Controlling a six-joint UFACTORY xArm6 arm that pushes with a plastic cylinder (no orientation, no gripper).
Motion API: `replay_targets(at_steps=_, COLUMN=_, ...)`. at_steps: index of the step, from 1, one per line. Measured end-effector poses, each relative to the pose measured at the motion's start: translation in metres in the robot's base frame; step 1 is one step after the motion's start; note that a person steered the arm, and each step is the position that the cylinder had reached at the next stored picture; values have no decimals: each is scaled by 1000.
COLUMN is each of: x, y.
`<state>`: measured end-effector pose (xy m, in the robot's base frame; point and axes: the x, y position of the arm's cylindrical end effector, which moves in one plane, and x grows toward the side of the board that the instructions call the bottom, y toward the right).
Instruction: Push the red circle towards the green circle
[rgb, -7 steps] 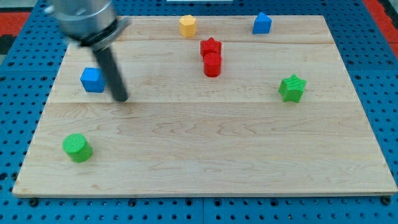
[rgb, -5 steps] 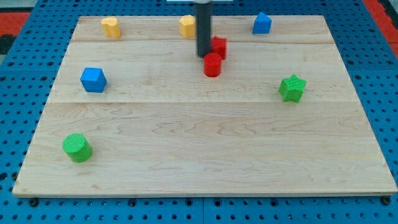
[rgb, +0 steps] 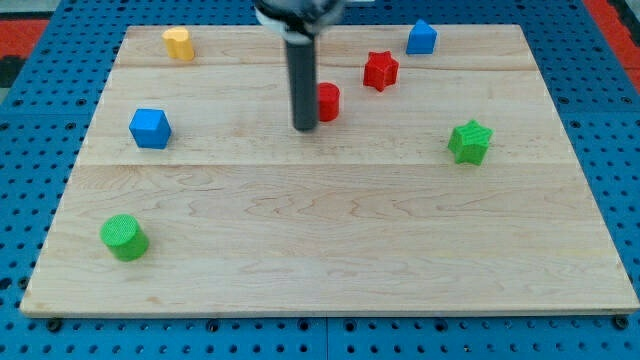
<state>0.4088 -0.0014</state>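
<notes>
One red circle (rgb: 327, 101) sits just right of my tip (rgb: 305, 128), touching the rod or nearly so.
The green circle (rgb: 124, 237) lies well apart at the view's lower left of the wooden table (rgb: 330, 240), which rests on blue pegboard (rgb: 30, 150). Also there: red star (rgb: 380, 70), green star (rgb: 469, 141), blue cube (rgb: 149, 128), another blue block (rgb: 421, 37), yellow block (rgb: 178, 43). The rod, my end effector, has no jaws and holds nothing; it stands nearly upright from the view's top.
</notes>
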Motion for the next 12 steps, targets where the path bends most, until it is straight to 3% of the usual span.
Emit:
replay_targets(at_steps=1, x=-25, y=-49)
replay_targets(at_steps=2, x=-95, y=-64)
replay_targets(at_steps=3, x=-95, y=-14)
replay_targets(at_steps=4, x=-29, y=63)
replay_targets(at_steps=5, x=-6, y=68)
replay_targets(at_steps=6, x=60, y=48)
replay_targets(at_steps=7, x=91, y=13)
replay_targets(at_steps=8, x=63, y=14)
replay_targets(at_steps=9, x=71, y=54)
replay_targets(at_steps=10, x=117, y=96)
replay_targets(at_steps=11, x=135, y=99)
replay_targets(at_steps=12, x=133, y=185)
